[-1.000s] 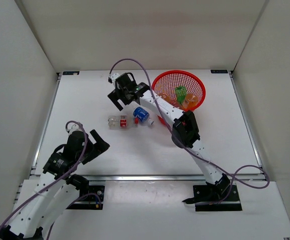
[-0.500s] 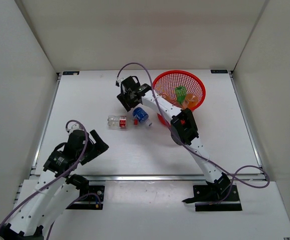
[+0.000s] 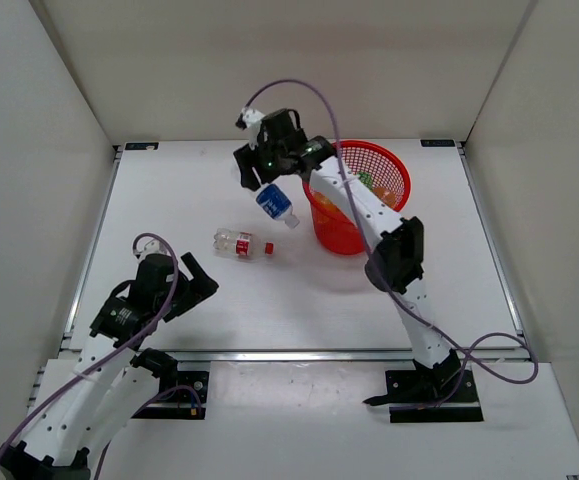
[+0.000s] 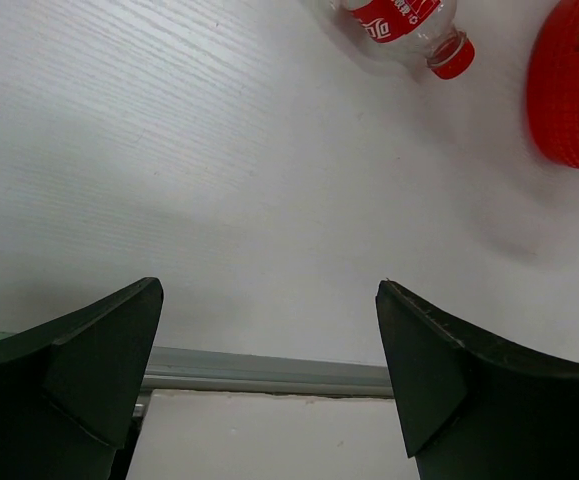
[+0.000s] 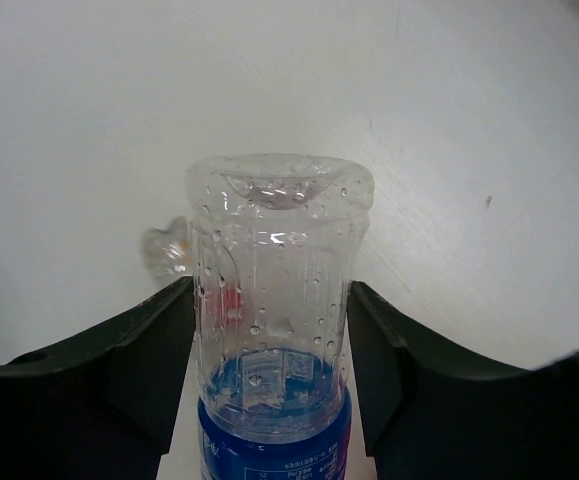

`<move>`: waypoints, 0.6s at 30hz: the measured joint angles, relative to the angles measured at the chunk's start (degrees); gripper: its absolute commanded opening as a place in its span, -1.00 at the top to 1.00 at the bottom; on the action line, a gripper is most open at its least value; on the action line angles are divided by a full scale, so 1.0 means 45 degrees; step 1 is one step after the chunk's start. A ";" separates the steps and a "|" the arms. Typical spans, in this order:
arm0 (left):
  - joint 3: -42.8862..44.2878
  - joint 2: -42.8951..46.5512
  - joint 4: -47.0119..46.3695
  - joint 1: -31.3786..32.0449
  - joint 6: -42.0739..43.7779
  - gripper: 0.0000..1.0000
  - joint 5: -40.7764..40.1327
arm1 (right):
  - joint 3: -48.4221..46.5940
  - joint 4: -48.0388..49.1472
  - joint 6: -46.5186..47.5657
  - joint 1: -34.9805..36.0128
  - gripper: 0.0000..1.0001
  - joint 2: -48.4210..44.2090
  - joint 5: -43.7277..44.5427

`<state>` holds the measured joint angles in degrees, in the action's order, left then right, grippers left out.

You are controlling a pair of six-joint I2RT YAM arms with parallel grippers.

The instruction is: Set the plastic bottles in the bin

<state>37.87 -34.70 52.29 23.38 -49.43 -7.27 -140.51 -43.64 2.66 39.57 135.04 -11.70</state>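
One blue-labelled bottle hangs clamped in right claw just outside bin; left claw spread.

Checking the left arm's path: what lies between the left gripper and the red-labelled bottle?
Only bare table separates the left gripper from the red-labelled bottle; the left wrist view shows that stretch, and the top view agrees.

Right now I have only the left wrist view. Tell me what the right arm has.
Observer: The right gripper is shut on the blue-labelled bottle, off the table.
Operator: Give me its place against the bin.
Observer: The bottle hangs just left of the bin, not over it.
Operator: Report the bin's inside.
Observer: The right arm crosses over it and hides most of the inside.
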 measured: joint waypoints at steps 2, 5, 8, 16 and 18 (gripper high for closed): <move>-0.0005 -0.0083 -0.0194 -0.0015 0.0083 -0.97 0.0058 | -0.0189 0.0029 -0.0121 -0.0083 0.40 -0.1151 -0.0486; -0.0194 -0.0087 -0.0607 -0.0063 0.0121 -0.98 0.0155 | -0.0588 0.0248 -0.0223 -0.0058 0.35 -0.2739 -0.1010; -0.0359 -0.0199 -0.0782 -0.0068 0.0117 -0.97 0.0277 | -0.0690 0.0534 -0.0219 -0.0117 0.36 -0.4357 -0.1292; -0.0996 -0.0262 -0.1069 -0.0073 -0.0379 -0.97 0.0291 | 0.5197 0.3011 -0.0699 -0.3206 0.34 -0.8966 -0.1841; -0.1137 -0.0272 -0.1083 -0.0073 -0.0597 -0.97 0.0287 | 0.6547 0.3483 -0.1107 -0.4376 0.34 -0.9224 -0.2191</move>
<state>32.75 -35.92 47.42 23.05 -52.12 -5.98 -111.04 -27.97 -2.33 19.88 93.54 -21.56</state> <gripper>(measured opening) 0.987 0.556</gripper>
